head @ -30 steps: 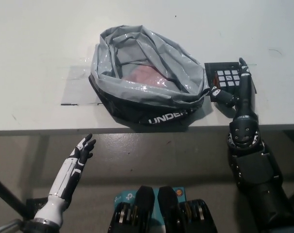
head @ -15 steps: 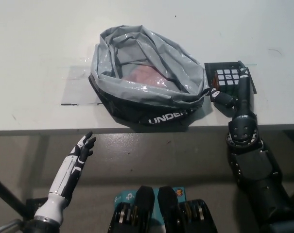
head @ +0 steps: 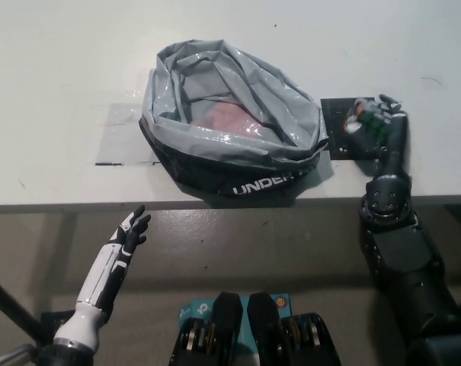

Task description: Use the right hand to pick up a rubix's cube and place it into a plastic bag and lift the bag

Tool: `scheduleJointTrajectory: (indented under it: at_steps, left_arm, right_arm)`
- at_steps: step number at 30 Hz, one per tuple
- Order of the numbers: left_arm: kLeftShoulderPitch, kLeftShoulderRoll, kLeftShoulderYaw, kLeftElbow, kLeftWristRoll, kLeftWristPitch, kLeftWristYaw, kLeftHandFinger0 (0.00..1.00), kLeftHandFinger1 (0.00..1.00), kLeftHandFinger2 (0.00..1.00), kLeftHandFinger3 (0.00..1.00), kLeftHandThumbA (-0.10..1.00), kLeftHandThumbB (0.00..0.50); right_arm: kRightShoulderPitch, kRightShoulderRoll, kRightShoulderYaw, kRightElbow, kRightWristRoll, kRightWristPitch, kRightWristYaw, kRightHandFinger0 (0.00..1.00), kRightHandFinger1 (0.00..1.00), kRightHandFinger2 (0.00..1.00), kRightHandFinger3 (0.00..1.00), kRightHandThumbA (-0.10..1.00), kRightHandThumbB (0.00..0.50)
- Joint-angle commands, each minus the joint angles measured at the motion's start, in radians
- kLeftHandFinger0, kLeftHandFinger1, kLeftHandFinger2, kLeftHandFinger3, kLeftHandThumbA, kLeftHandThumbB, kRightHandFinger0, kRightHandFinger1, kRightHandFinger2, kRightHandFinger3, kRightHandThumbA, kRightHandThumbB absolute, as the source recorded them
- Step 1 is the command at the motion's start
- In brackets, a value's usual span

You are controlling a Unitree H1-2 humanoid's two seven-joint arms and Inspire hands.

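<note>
Black fingers (head: 385, 114) curl around the rubix's cube (head: 361, 120), gripping it so that only a tilted corner with small coloured tiles shows; the rest is hidden behind the right hand (head: 379, 123). The cube is blurred, and whether it touches the dark square mat (head: 335, 122) beneath cannot be told. Just left of it sits the plastic bag (head: 234, 126), glossy grey and crinkled, its mouth rolled open above a black base with white lettering partly cut off by folds; something pinkish lies inside, indistinct. Everything rests on a smooth white table (head: 62, 76). The white left hand (head: 131, 232) hangs below the table edge, fingers spread and holding nothing.
</note>
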Motion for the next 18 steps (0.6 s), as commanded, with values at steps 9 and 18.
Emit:
scheduleJointTrajectory:
  at_steps: [9,18]
  left_arm:
    - [-0.031,0.019,0.013,-0.006,-0.026,-0.024,-0.018,1.00,1.00,1.00,1.00,1.00,0.189]
    - [-0.035,0.020,0.016,-0.002,-0.034,-0.022,-0.020,1.00,1.00,1.00,1.00,1.00,0.208]
  right_arm:
    - [-0.061,-0.004,-0.031,0.038,0.087,-0.119,-0.040,0.00,0.23,0.60,0.57,-0.10,0.230]
    - [-0.069,0.002,-0.087,0.039,0.182,-0.141,0.000,0.00,0.21,0.59,0.61,-0.10,0.226]
